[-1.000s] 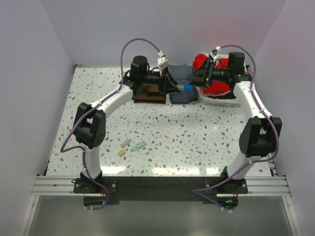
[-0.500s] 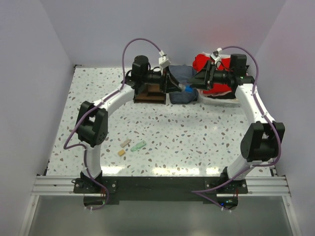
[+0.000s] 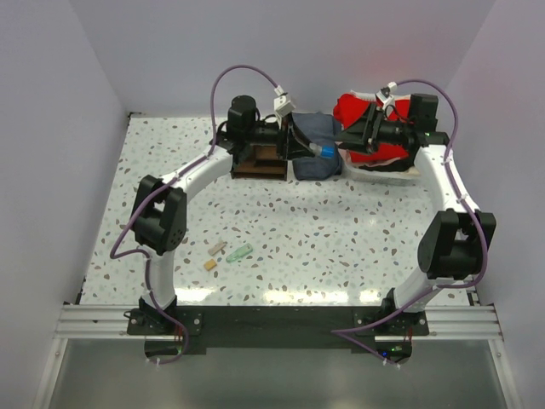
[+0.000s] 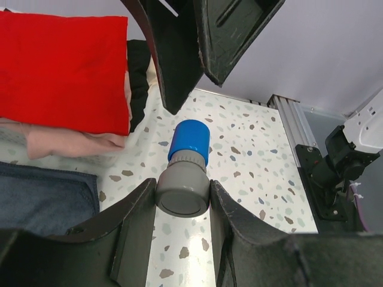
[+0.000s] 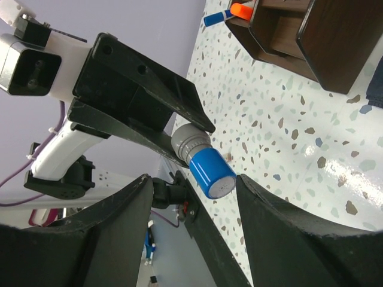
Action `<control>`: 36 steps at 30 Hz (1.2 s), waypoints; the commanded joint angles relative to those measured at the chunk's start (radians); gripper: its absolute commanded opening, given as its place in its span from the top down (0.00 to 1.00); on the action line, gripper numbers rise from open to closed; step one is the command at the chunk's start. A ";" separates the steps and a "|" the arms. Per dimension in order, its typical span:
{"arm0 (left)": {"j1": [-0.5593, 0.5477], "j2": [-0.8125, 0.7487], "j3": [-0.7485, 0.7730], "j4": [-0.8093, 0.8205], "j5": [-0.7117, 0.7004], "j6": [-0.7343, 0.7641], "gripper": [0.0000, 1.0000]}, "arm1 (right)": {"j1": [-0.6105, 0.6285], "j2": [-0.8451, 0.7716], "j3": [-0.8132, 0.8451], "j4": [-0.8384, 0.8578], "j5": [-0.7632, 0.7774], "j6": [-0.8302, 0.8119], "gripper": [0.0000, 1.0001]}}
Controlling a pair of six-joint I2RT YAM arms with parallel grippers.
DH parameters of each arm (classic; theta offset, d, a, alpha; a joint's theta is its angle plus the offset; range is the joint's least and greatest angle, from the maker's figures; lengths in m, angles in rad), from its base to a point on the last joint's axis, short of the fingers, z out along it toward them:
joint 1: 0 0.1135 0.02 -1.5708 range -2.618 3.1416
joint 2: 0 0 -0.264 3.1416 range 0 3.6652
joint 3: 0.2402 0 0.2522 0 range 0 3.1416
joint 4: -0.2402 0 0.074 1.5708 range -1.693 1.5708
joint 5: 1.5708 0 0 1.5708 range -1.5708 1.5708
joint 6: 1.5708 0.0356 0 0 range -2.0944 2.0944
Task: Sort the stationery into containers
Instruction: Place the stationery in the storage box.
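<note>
My left gripper (image 3: 312,147) is shut on a grey marker with a blue cap (image 3: 326,151) and holds it level above the table, right of the dark brown organizer (image 3: 260,160). The left wrist view shows the marker (image 4: 187,161) clamped between my fingers (image 4: 134,227). My right gripper (image 3: 342,141) is open and faces it. In the right wrist view the blue cap (image 5: 212,173) sits just beyond my spread fingertips (image 5: 119,221), untouched. Two tan blocks (image 3: 218,249) and a pale green piece (image 3: 239,253) lie on the near table.
Folded red cloth (image 3: 358,106) and dark denim (image 3: 315,128) are piled at the back behind both grippers. The organizer (image 5: 299,30) holds a blue and an orange-tipped pen (image 5: 230,13). The speckled table (image 3: 341,230) stretches between arms and walls.
My right wrist has drawn back to the right while its open fingers are now clear of the blue cap. My left gripper has barely moved with the marker.
</note>
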 commanded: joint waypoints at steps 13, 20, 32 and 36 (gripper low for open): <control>0.000 0.032 0.091 0.206 0.028 -0.155 1.00 | 0.010 0.019 -0.008 0.012 -0.011 0.014 0.40; -0.014 0.046 0.088 0.249 0.031 -0.184 1.00 | 0.021 0.025 -0.010 0.041 -0.029 0.035 0.47; -0.020 0.067 0.089 0.264 0.031 -0.198 1.00 | 0.030 0.035 -0.019 0.081 -0.054 0.074 0.68; -0.018 0.078 0.089 0.266 0.028 -0.196 1.00 | 0.030 0.031 -0.014 0.086 -0.068 0.068 0.86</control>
